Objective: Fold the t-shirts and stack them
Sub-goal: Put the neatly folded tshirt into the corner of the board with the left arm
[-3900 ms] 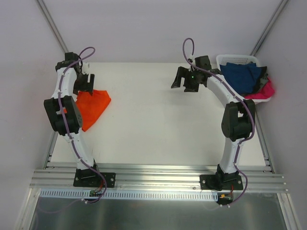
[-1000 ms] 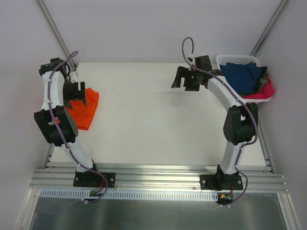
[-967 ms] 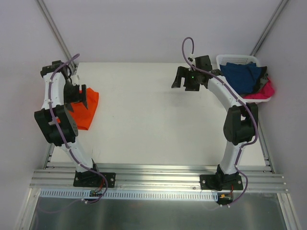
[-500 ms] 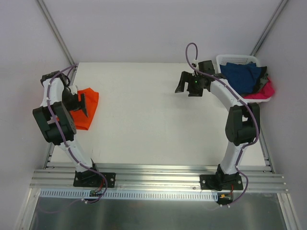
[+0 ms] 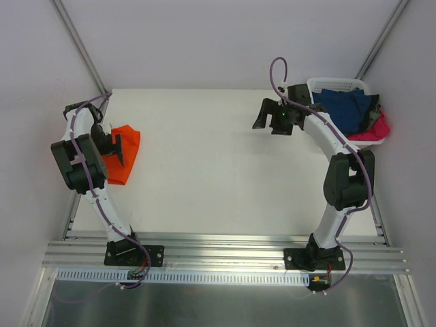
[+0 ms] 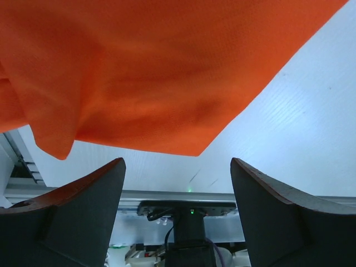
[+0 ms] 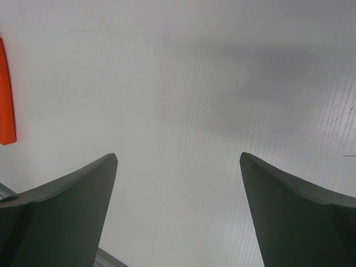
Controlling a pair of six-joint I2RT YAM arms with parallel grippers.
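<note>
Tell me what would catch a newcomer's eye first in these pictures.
The bright orange t-shirt, lying at the left edge of the table beside the open left gripper, stands out most. Next, the white basket at the far right corner, heaped with a navy t-shirt and a pink t-shirt.

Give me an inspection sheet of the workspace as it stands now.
Surface: white table, a few faint scuffs.
Job's things: orange shirt lying mostly flat at left edge; navy shirt and pink shirt piled in basket, far right.
Clutter: nothing seen.
Grippers: left gripper open by orange shirt, not gripping; right gripper open over bare table.
Cables: purple cables looped, not snagged.
Surroundings: grey walls; metal rails at near edge.
</note>
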